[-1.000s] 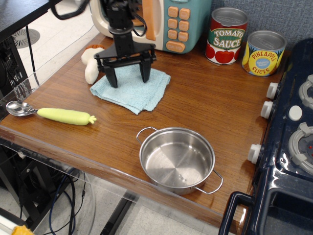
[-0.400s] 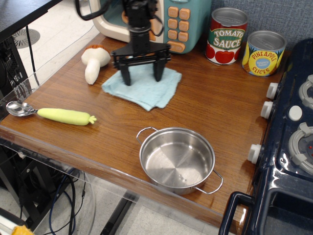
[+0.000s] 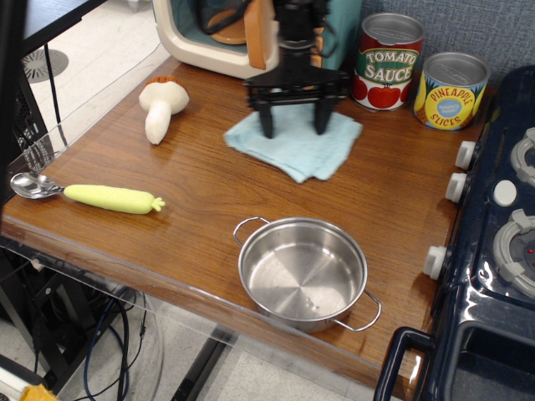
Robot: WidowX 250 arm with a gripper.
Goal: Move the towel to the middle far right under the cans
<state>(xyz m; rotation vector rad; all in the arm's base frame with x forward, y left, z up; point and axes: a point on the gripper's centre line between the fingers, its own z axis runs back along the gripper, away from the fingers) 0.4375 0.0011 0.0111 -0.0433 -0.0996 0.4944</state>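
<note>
The light teal towel (image 3: 303,153) lies folded on the wooden counter, at the back middle, left of and in front of the cans. The red-and-green Tomato Sauce can (image 3: 389,63) and the yellow-and-blue Pineapple Slices can (image 3: 450,90) stand at the back right. My black gripper (image 3: 294,127) points straight down over the towel's far half. Its two fingers are spread wide and their tips rest on the cloth, one near each side. Nothing is held between them.
A steel pot (image 3: 303,271) stands at the front middle. A toy mushroom (image 3: 161,104) and a yellow-handled spoon (image 3: 109,197) lie on the left. A teal toy appliance (image 3: 209,33) is behind the arm. A dark blue stove (image 3: 501,217) borders the counter's right edge (image 3: 418,200).
The gripper has moved right along the back of the counter, and the towel has slid right with it, away from the mushroom and toward the cans.
</note>
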